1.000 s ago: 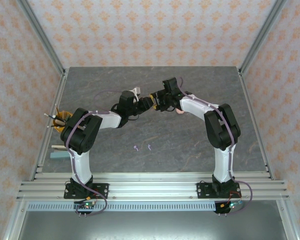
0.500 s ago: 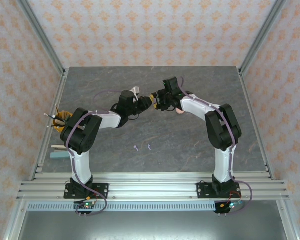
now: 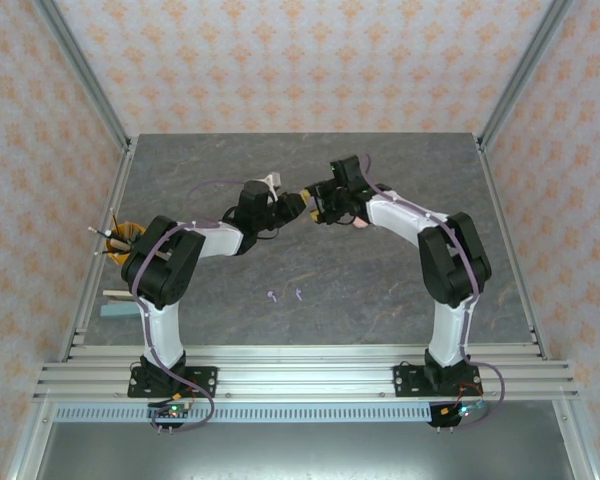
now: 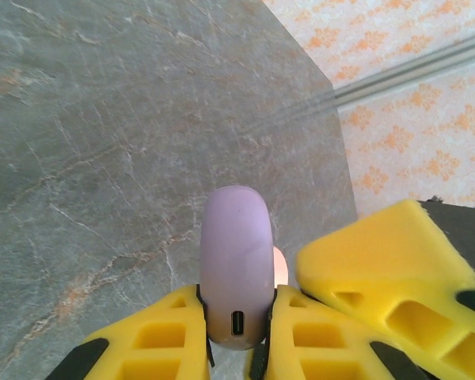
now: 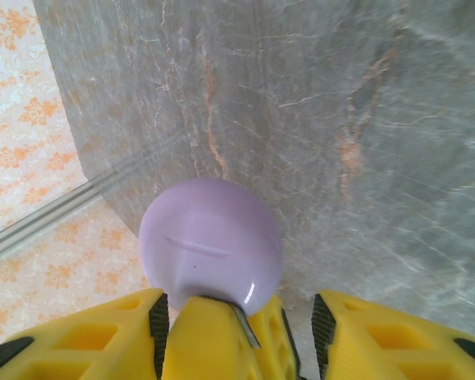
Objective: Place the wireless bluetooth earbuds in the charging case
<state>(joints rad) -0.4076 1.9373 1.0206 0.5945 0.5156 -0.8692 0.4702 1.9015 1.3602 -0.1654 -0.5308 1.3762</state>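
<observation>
Both tools are raised mid-surface, tip to tip. The left tool (image 4: pixel 236 310) is clamped on the purple case (image 4: pixel 236 249). It holds the case edge-on and low down, one finger on each flat face, with the port (image 4: pixel 237 323) toward the wrist. The right tool (image 5: pixel 237 307) has its jaws apart, holding nothing. They straddle the near end of the case (image 5: pixel 210 237), with one finger of the left tool (image 5: pixel 222 336) between them. I cannot tell whether either right finger touches the shell. A seam (image 5: pixel 194 245) runs across the round face, and the lid looks still shut. Two purple earbuds (image 3: pixel 271 296) (image 3: pixel 298 294) lie just beside each other on the surface (image 3: pixel 380 290), well apart from both tools, back toward the arm bases. Judged step: prise the lid open before any earbud can go in. To do it well, keep the left grip low and firm and below the seam, so the lid half stays free to swing. The right tool should work the rim at the end farthest from the left fingers and catch only the lid's lip, not the neighbour's finger. Go slowly, since the shell is smooth and rounded and will likely squirt out under a sideways push. Once the lid is open, set the case down level near the earbuds to shorten the carry.
</observation>
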